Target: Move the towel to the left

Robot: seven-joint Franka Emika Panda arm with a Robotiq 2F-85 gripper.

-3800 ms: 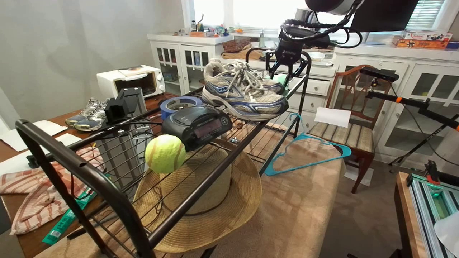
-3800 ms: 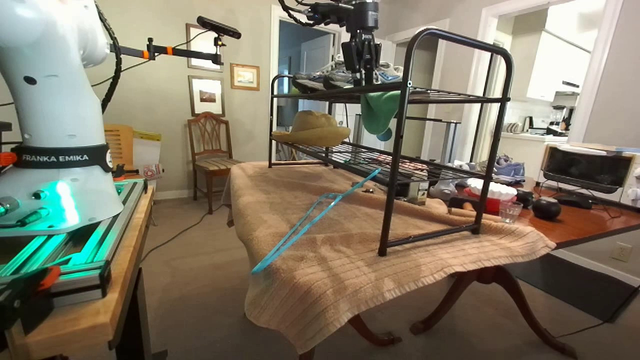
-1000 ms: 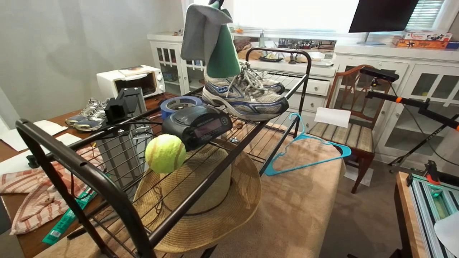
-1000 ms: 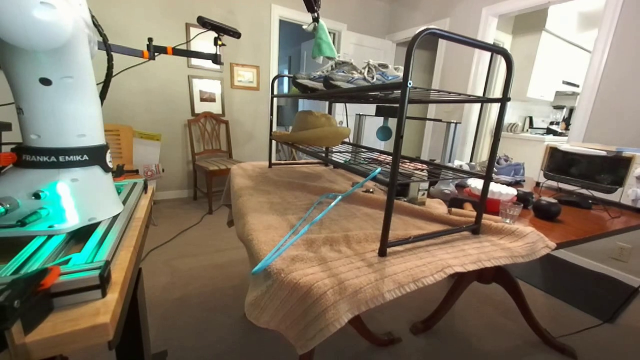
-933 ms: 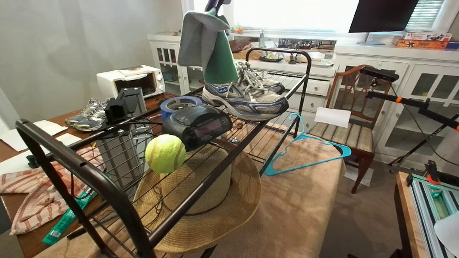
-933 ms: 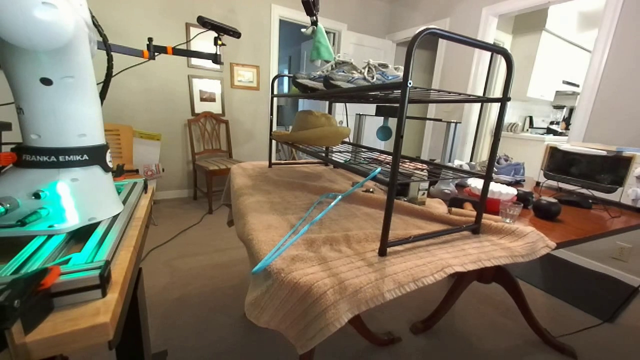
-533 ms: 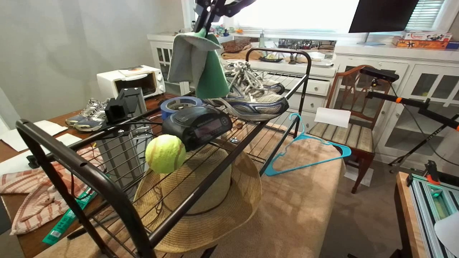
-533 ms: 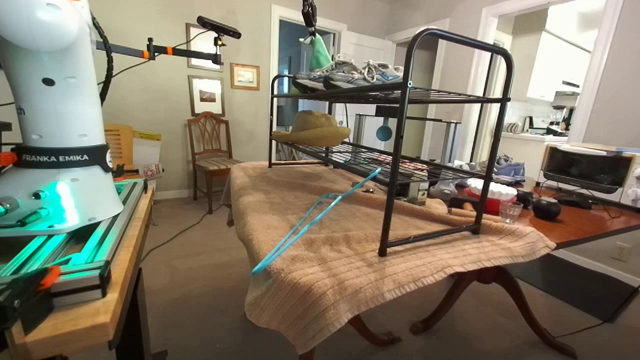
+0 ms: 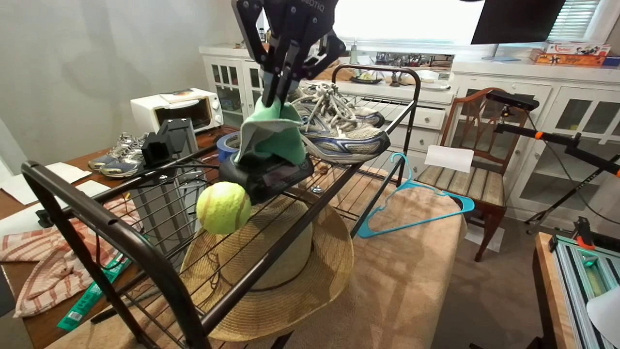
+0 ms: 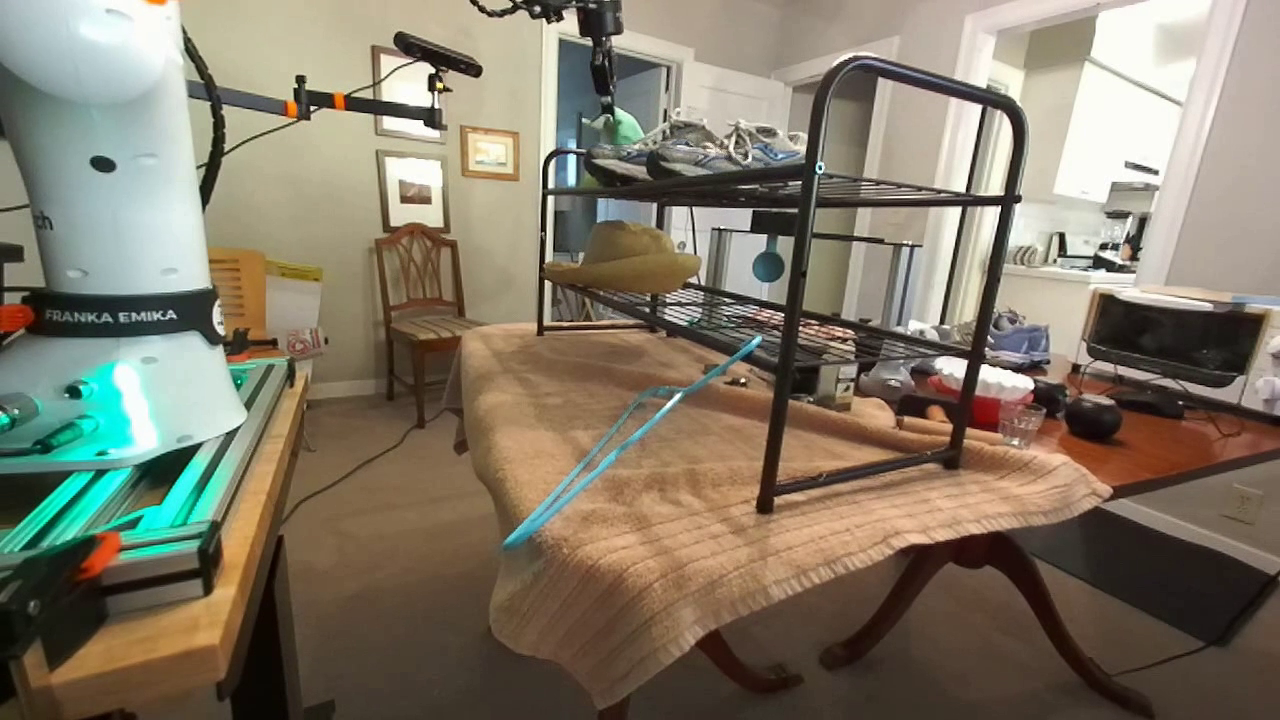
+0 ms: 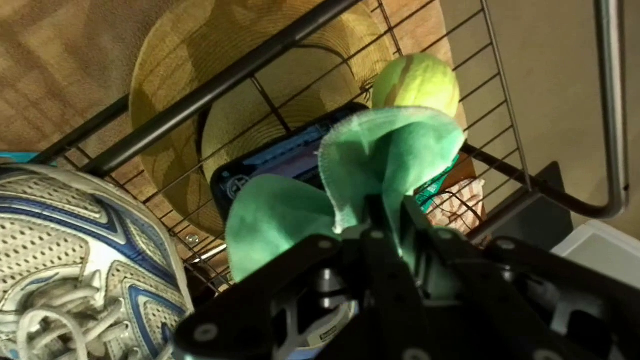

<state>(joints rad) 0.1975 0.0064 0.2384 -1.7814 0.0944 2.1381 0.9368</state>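
Note:
The towel is a small green cloth with a greyish underside (image 9: pixel 286 145). My gripper (image 9: pixel 275 101) is shut on its upper part, and the cloth hangs in folds over the black clock radio (image 9: pixel 283 177) on the rack's top shelf. Its lower edge overlaps the clock; I cannot tell whether it touches. In the wrist view the towel (image 11: pixel 280 215) spreads in two lobes around the fingertips (image 11: pixel 392 205) and partly covers the clock. In an exterior view the towel (image 10: pixel 627 125) shows behind the shoes, below the gripper (image 10: pixel 606 106).
Grey-blue running shoes (image 9: pixel 339 131) stand beside the towel on the metal rack (image 9: pixel 271 261). A tennis ball (image 9: pixel 224 208) and blue tape roll (image 9: pixel 227 145) are also on the top shelf. A straw hat (image 9: pixel 271 252) sits below. A blue hanger (image 9: pixel 416 223) leans against the rack.
Earlier the towel hung at the rack's far end with the gripper above it. The gripper then held it high over the shoes; in the last second it has come down over the clock.

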